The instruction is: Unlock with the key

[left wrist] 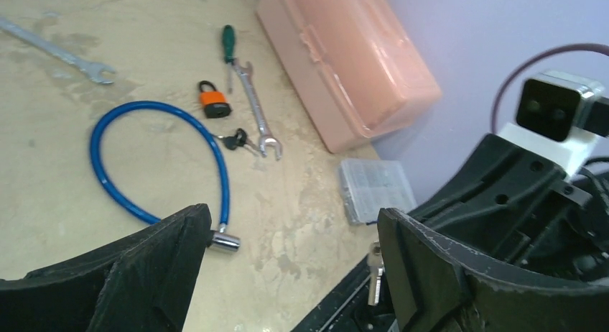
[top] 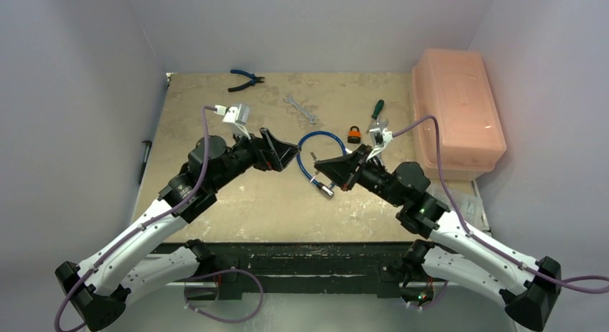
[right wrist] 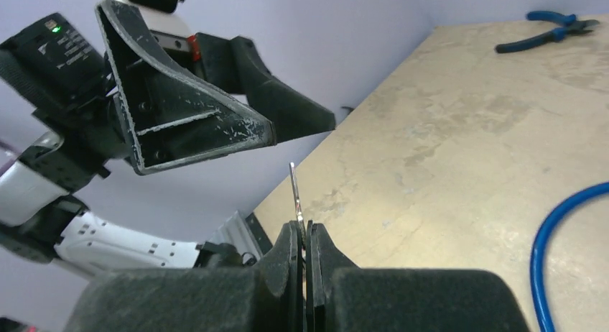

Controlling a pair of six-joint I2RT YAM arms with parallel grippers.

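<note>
My right gripper (right wrist: 306, 228) is shut on a thin silver key (right wrist: 294, 192), whose blade sticks straight out past the fingertips. In the left wrist view the same key (left wrist: 374, 273) hangs just beside my left gripper's right finger. My left gripper (left wrist: 294, 224) stands wide open with nothing between its fingers, tip to tip with the right gripper (top: 317, 164) above the table. A blue cable lock (top: 321, 136) lies coiled under both grippers, its metal end (left wrist: 225, 240) near the left finger. An orange padlock (left wrist: 214, 100) lies flat beyond it.
A pink lidded box (top: 456, 109) fills the right side. Blue pliers (top: 244, 79), a wrench (top: 301, 109), a green screwdriver (left wrist: 228, 44) and a second wrench (left wrist: 257, 109) lie at the back. Dark-headed keys (left wrist: 237, 139) and a small clear box (left wrist: 375, 188) are near.
</note>
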